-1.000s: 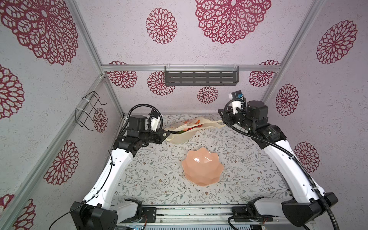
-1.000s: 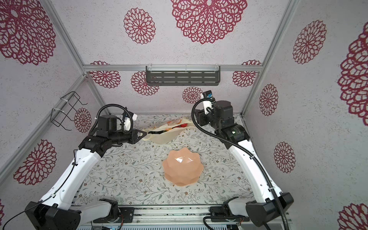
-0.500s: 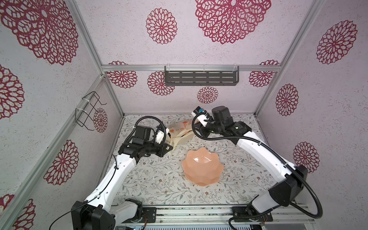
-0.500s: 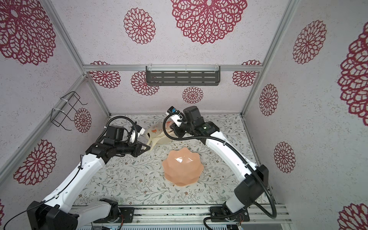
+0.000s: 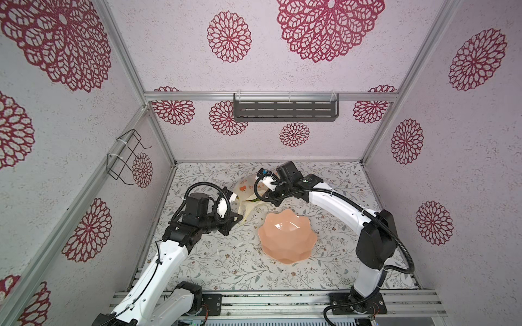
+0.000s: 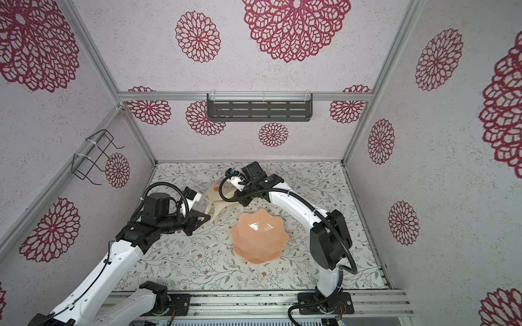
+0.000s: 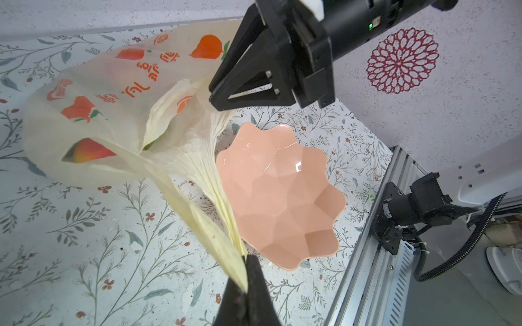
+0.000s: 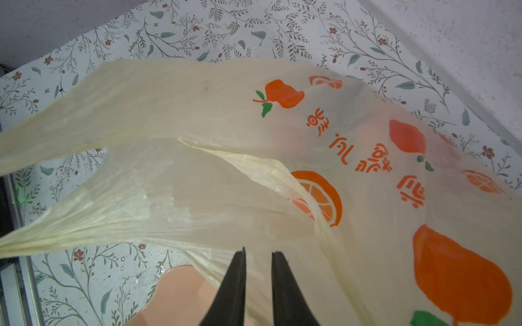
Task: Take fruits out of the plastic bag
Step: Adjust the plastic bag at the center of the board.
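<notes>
The plastic bag (image 5: 245,189) (image 6: 214,194) is cream-yellow with orange prints and lies at the back of the table. My left gripper (image 5: 238,219) (image 6: 208,217) (image 7: 247,268) is shut on its stretched handle and holds it taut. One of the fruits, a red-yellow mango shape (image 7: 88,151), shows in the bag's mouth (image 7: 158,132), with a bit of green beside it. My right gripper (image 5: 267,197) (image 6: 240,199) (image 8: 258,254) hangs just over the bag (image 8: 226,118). Its jaws stand a narrow gap apart, with nothing seen pinched between them.
A peach-pink scalloped bowl (image 5: 288,240) (image 6: 259,237) (image 7: 282,197) (image 8: 175,296) stands in front of the bag, close to the taut handle. A dark shelf (image 5: 285,110) hangs on the back wall and a wire rack (image 5: 124,158) on the left wall.
My right arm has swung in from the back right to over the bag, and its jaws have narrowed. My left gripper has pulled the handle forward, and the bag has bunched up.
</notes>
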Robot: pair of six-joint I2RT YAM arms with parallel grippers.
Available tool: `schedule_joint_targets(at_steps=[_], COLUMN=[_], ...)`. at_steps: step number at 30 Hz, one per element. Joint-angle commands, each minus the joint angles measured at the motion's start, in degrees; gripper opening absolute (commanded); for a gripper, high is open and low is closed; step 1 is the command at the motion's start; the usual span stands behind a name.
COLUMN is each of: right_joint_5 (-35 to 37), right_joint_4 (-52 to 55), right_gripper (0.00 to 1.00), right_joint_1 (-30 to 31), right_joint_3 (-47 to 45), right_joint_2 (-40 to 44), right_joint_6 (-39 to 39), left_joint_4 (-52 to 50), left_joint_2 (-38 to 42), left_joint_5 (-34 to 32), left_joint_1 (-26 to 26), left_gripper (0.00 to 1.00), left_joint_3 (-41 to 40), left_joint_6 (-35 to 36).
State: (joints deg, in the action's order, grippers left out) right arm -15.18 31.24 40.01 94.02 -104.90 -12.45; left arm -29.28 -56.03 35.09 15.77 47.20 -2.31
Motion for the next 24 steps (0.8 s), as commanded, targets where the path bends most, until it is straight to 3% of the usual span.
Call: schedule_joint_targets(at_steps=[1,13,24], right_joint_5=[0.35,11.75,24.5], right_joint_4=[-0.23,1.71,-6.35], right_gripper=[0.22,0.23,0.41], right_joint_1=[0.15,0.77,0.77], right_joint_3=[1.34,8.27,10.77], right_joint_2=[0.08,-8.32,-11.78], right_joint_6=[0.07,-0.62,1.01], left_joint_4=[2.9,4.41,7.03], left_joint_2=[0.66,2.53,3.65], left_joint_5=[1.04,2.61,2.61], left_joint_1=[0.31,0.3,0.23], left_gripper=[0.0,0.0,0.0], left_joint_3=[-0.79,-3.05,-4.92], left_joint_6=[1.78,2.74,2.92])
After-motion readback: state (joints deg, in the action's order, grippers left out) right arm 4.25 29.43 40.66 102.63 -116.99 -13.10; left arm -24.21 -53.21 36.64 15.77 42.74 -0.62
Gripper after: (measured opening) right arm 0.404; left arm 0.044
